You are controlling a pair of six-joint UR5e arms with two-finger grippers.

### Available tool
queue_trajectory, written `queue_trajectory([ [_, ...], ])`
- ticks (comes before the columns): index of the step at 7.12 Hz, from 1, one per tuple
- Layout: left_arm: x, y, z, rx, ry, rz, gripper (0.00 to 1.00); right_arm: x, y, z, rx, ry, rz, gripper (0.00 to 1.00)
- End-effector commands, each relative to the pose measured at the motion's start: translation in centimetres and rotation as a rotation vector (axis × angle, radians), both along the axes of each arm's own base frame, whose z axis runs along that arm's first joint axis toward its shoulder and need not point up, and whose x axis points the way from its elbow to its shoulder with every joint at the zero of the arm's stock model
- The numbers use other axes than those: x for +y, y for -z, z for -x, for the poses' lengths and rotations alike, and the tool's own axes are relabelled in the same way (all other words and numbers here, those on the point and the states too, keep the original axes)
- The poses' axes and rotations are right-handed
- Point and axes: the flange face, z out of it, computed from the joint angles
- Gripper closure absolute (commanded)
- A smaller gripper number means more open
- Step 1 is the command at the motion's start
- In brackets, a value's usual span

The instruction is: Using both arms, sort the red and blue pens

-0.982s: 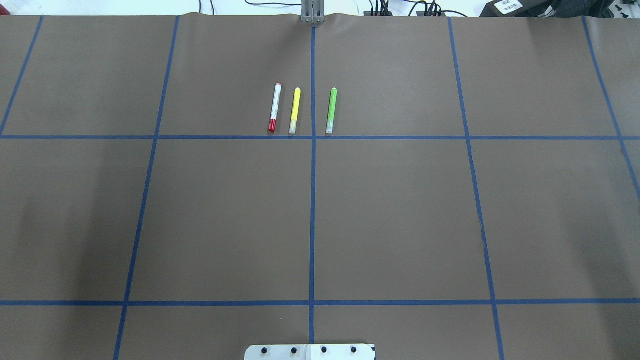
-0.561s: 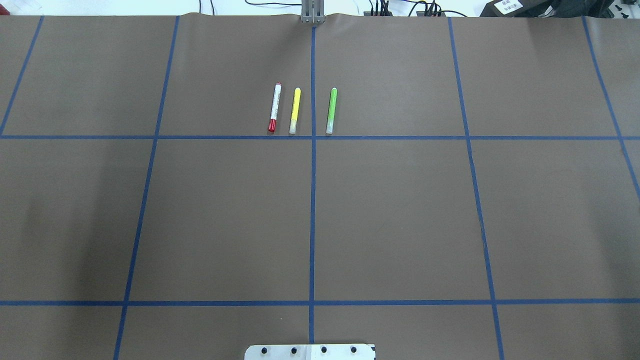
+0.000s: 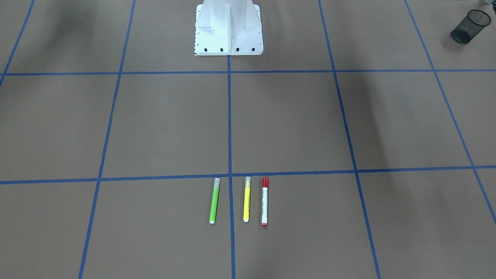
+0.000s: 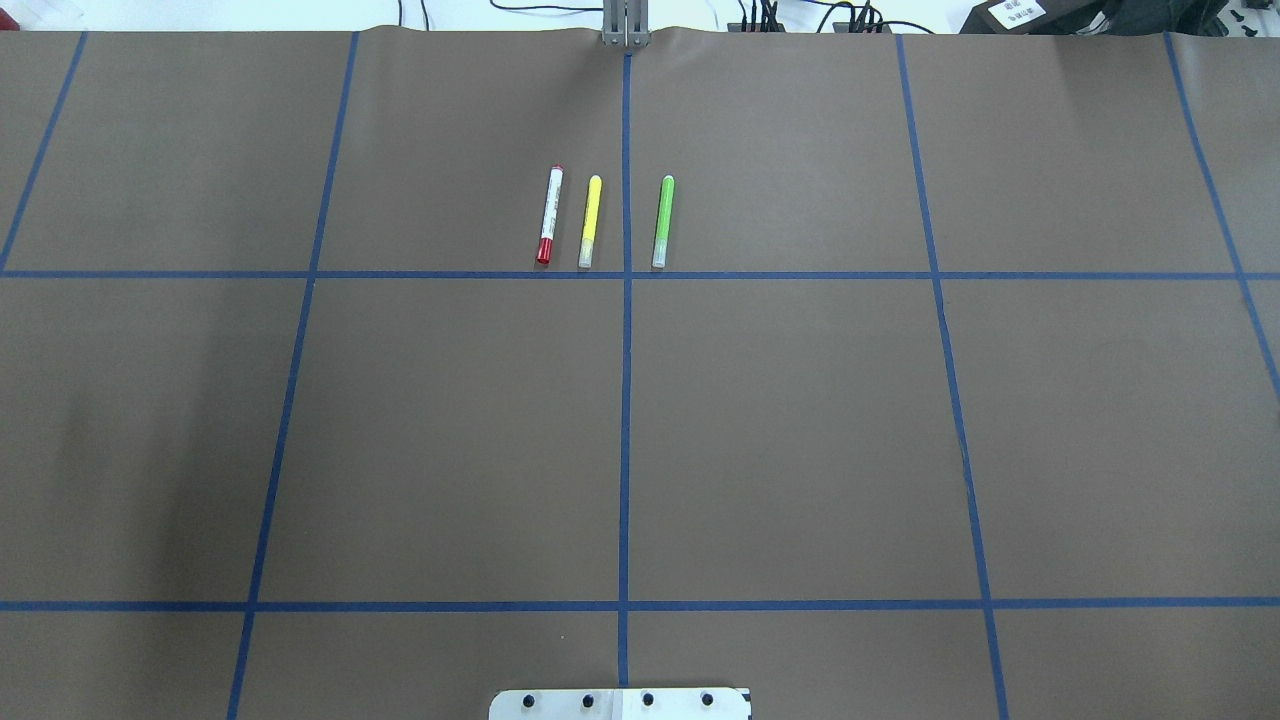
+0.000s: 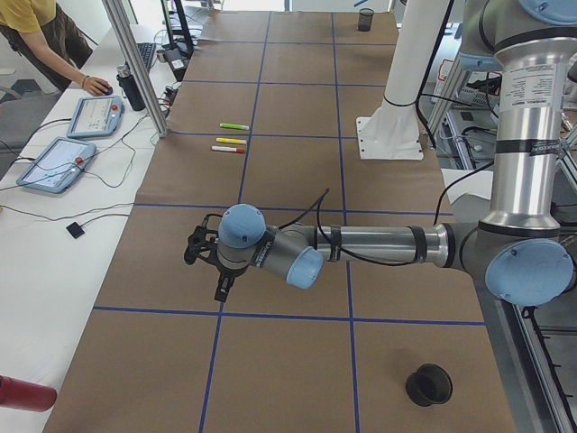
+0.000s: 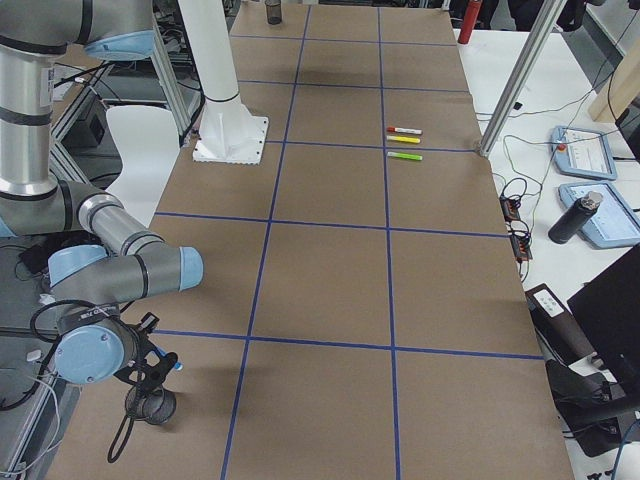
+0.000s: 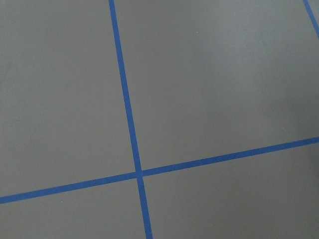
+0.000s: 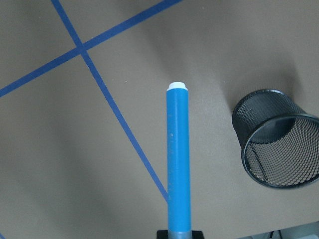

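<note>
Your right tool (image 6: pixel 152 368) grips the blue pen (image 8: pixel 178 154) beside the cup (image 8: pixel 279 144), not yet in it. The red pen (image 4: pixel 548 215) lies untouched on the counter (image 4: pixel 800 450) beside the yellow marker (image 4: pixel 591 221). Your left tool (image 5: pixel 200 251) is open.

— What colours do you see on the bench (image 4: pixel 800 420)?
— Plain brown all over, crossed by a grid of blue tape lines (image 4: pixel 625 450).
— And the markers?
— The red pen (image 4: pixel 548 215) has a white body and a red cap. The yellow marker (image 4: pixel 590 222) and the green marker (image 4: pixel 663 222) are bright, each with a pale end. My blue pen (image 8: pixel 178 159) is solid bright blue with a white end.
— Anything dark?
— The mesh cup (image 8: pixel 279 144): black wire net.
— And you?
— My left arm (image 5: pixel 379 245) is silver and grey with pale blue joint caps (image 5: pixel 242 225) and black cables. My base block (image 3: pixel 228 27) is white.
</note>
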Motion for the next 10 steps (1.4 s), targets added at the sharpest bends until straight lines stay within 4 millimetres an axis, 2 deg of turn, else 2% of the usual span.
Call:
queue_trajectory([
  [1, 0.0, 0.1, 0.0, 0.000, -0.001, -0.006, 0.00, 0.7, -1.1, -0.7, -0.012, -0.080, 0.112, 1.00],
  [2, 0.0, 0.1, -0.1, 0.000, -0.002, -0.006, 0.00, 0.3, -2.9, -1.5, -0.036, -0.098, 0.139, 1.00],
  [5, 0.0, 0.3, -0.1, 0.001, -0.002, -0.025, 0.00, 3.1, -4.4, -0.8, -0.087, -0.242, 0.271, 1.00],
  [7, 0.0, 0.3, -0.1, -0.001, -0.001, -0.025, 0.00, 3.5, -4.8, -1.1, -0.081, -0.304, 0.355, 1.00],
  [10, -0.1, 0.7, -0.1, 0.000, 0.000, -0.034, 0.00, 4.0, -6.9, -0.6, -0.097, -0.293, 0.373, 1.00],
])
